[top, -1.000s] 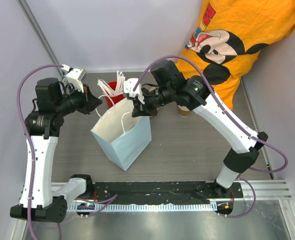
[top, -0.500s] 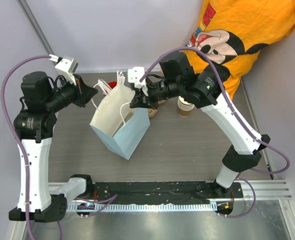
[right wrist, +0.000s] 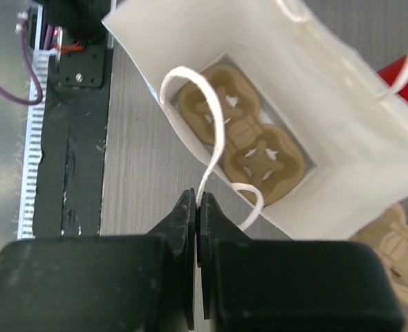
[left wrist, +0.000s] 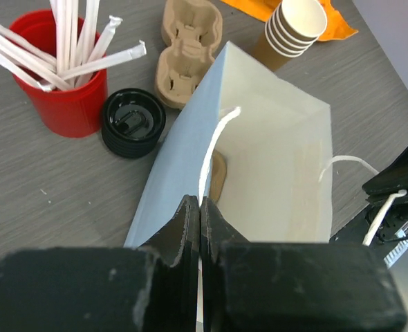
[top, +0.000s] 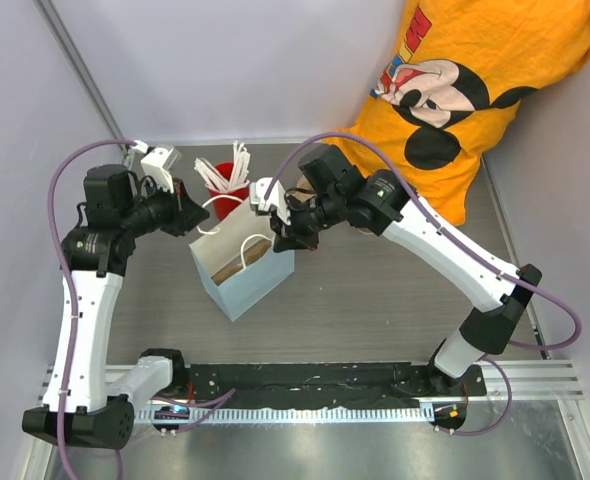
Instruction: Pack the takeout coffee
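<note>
A light blue paper bag (top: 253, 287) stands open mid-table, with a brown pulp tray (right wrist: 242, 135) lying on its bottom. My left gripper (top: 195, 216) is shut on the bag's left white cord handle (left wrist: 214, 149), fingertips meeting in the left wrist view (left wrist: 200, 205). My right gripper (top: 278, 238) is shut on the right handle (right wrist: 209, 149), pinched in the right wrist view (right wrist: 197, 202). A stack of brown kraft cups (left wrist: 292, 31), white inside, stands behind the bag. A stack of black lids (left wrist: 133, 123) lies beside the red cup. In the top view my right arm hides the cups.
A red cup of white wrapped sticks (top: 225, 182) stands behind the bag, also in the left wrist view (left wrist: 69, 97). A second pulp tray (left wrist: 189, 48) lies on the table behind the bag. An orange cloth with a cartoon mouse print lies at the back right.
Both grippers, holding the handles, lifted and tilted the bag half a second ago and have come back down. The bag now stands upright with its mouth held open.
</note>
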Motion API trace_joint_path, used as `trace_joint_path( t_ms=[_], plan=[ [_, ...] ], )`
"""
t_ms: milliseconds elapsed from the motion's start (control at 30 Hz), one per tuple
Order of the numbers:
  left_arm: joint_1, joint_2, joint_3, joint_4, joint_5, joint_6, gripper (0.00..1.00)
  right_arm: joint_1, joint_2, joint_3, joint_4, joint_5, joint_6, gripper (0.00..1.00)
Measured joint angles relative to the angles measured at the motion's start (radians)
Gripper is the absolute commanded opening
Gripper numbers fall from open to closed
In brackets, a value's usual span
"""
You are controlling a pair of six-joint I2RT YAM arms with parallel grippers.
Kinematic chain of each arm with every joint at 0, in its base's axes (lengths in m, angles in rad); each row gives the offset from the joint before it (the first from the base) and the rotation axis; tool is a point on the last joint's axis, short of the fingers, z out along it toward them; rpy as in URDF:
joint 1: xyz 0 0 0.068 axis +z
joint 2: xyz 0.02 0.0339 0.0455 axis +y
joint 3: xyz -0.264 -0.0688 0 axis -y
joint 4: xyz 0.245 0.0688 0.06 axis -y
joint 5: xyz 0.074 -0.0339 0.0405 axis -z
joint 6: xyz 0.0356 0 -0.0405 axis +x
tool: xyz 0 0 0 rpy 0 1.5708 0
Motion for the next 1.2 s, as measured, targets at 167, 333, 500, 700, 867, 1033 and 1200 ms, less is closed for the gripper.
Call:
trace_joint_path(
  t_ms=[167, 333, 500, 700, 867, 1033, 1200],
  plan=[
    [0.000, 0.000, 0.059, 0.003, -0.005, 0.001, 0.01, 0.000, 0.002, 0.114, 0.011, 0.005, 0.012, 0.03],
    [0.000, 0.000, 0.126, 0.000, -0.027, 0.001, 0.01, 0.000, 0.007, 0.203, 0.008, 0.008, 0.016, 0.06],
    [0.000, -0.001, 0.144, -0.006, -0.061, 0.002, 0.01, 0.000, 0.017, 0.238, 0.006, 0.011, 0.019, 0.06],
    [0.000, -0.004, 0.143, -0.011, -0.086, 0.002, 0.01, 0.000, 0.031, 0.237, 0.001, 0.011, 0.020, 0.06],
    [0.000, -0.006, 0.142, -0.015, -0.087, 0.004, 0.01, 0.000, 0.032, 0.236, -0.001, 0.006, 0.027, 0.06],
    [0.000, -0.013, 0.142, -0.023, -0.094, 0.005, 0.00, 0.000, 0.032, 0.195, 0.003, 0.000, 0.034, 0.18],
    [0.000, -0.022, 0.140, -0.040, -0.142, 0.006, 0.00, 0.000, 0.032, 0.173, 0.001, 0.000, 0.037, 0.43]
  ],
)
